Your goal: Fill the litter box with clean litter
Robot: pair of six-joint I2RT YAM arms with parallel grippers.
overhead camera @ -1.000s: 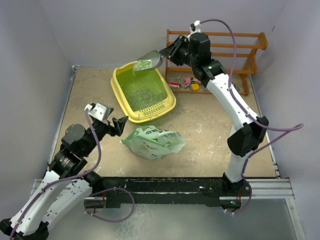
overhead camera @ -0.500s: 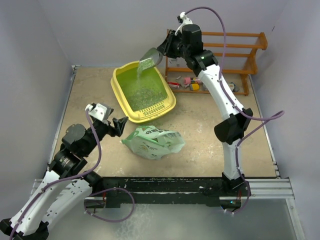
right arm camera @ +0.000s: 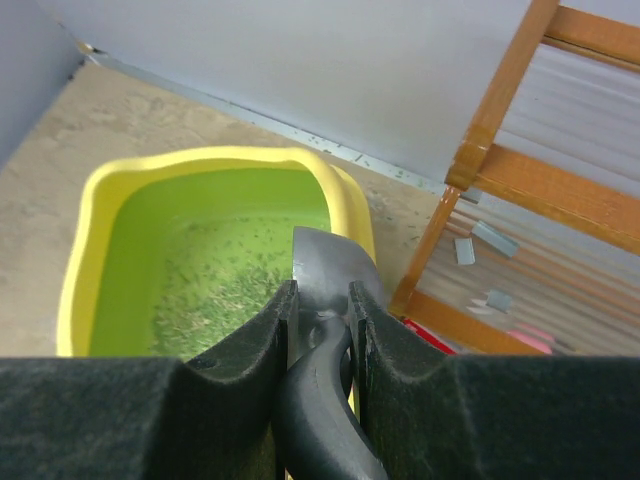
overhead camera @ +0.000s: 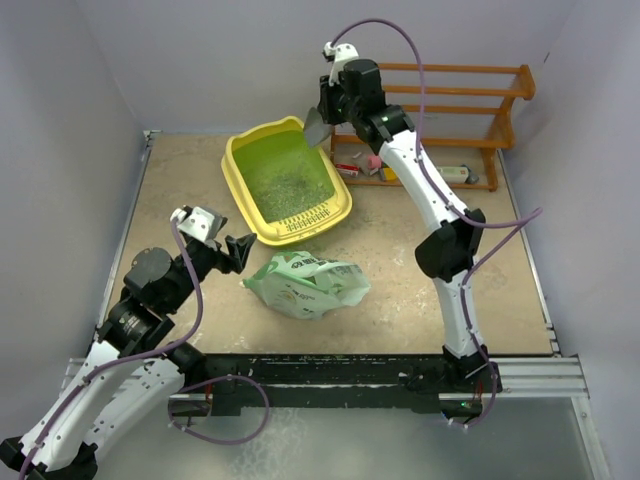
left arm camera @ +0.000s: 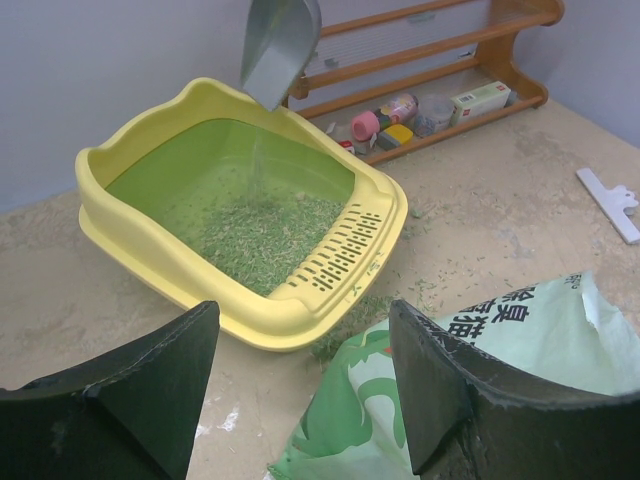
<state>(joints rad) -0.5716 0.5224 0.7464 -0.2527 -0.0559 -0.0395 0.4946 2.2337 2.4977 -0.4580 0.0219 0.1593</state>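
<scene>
Above the litter box (left arm camera: 255, 322), right end effector (right arm camera: 322, 296) clamps the scoop (left arm camera: 280, 45), seemingly trickling; left end effector (left arm camera: 300, 310) gapes.

One litter box (overhead camera: 232, 172) stands toward the bench's far left corner. It holds one spread of clean litter (left arm camera: 262, 235), with far too many granules to count. There is one grey scoop (overhead camera: 317, 127), one pale-green bag (overhead camera: 305, 283), and one wooden rack (overhead camera: 480, 70) along the far edge. The rack's lowest shelf carries roughly six small items (left arm camera: 366, 125), too bunched for a sure count. One white clip (left arm camera: 610, 203) lies on the bench. There are two hands: the left hand (overhead camera: 243, 252) and the right hand (overhead camera: 329, 110).
</scene>
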